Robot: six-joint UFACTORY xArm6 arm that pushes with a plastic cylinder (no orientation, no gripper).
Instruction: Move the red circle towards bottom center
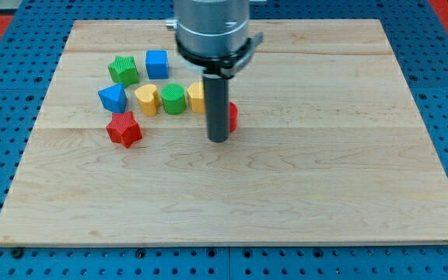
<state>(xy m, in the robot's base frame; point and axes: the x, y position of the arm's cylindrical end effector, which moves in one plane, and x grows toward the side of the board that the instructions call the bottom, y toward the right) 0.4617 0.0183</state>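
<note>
The red circle is mostly hidden behind my rod; only its right edge shows, near the board's middle. My tip rests on the board just in front of and slightly left of the red circle, close to or touching it. A yellow block sits just up-left of the rod, partly hidden by it.
A cluster lies on the board's upper left: green circle, yellow heart, blue triangle-like block, red star, green star, blue cube. The wooden board lies on a blue perforated table.
</note>
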